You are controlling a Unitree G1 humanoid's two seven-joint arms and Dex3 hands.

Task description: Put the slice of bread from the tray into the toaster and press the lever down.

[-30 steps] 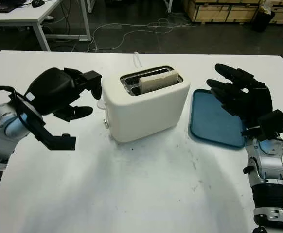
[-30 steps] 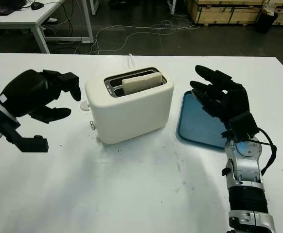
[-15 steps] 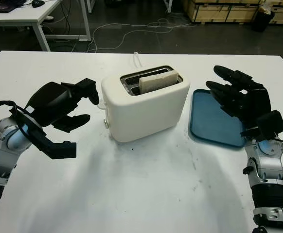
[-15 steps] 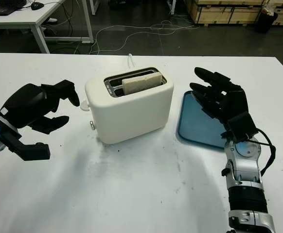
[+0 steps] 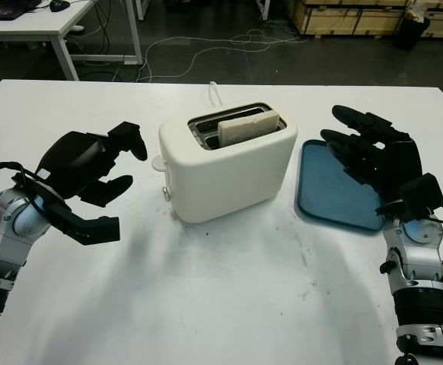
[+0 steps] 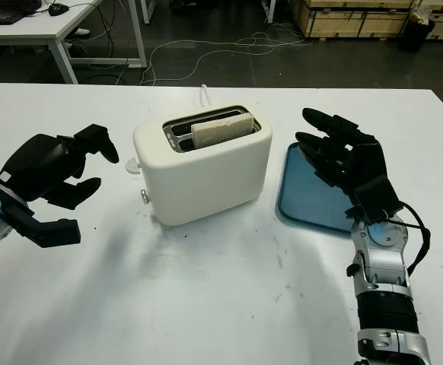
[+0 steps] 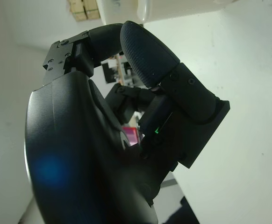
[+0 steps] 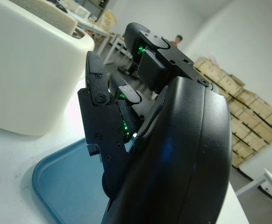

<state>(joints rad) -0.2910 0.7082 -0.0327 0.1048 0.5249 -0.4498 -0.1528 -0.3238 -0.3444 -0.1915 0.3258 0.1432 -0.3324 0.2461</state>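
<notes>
While our left hand (image 5: 92,163) hovered close against the toaster's lever side a second ago, it has since pulled back and dropped lower, and it now hangs over the counter (image 5: 221,289) apart from the toaster (image 5: 227,171), fingers curled and holding nothing. Our right hand (image 5: 374,156) has hardly shifted: it is raised over the near right part of the blue tray (image 5: 328,201), open, holding nothing.

Nearest to us, bare white counter lies between our two arms, with a few small dark specks on it. Farther in, the white toaster stands near the middle, turned at an angle, its short end toward our left hand. On that end the small white lever (image 5: 157,162) sticks out near the top of its travel, and a small knob (image 5: 165,194) sits below it. The slice of bread (image 5: 246,126) stands on edge in the slot, its top poking above the toaster's rim, as it did before. The tray lies just right of the toaster, not touching it.

Nothing lies between our left hand and the lever. Behind the toaster a white cord (image 5: 215,93) runs toward the counter's far edge. Beyond that we see dark floor with cables (image 5: 206,46), another white table (image 5: 62,23) at far left, and wooden crates (image 5: 351,15) at far right.
</notes>
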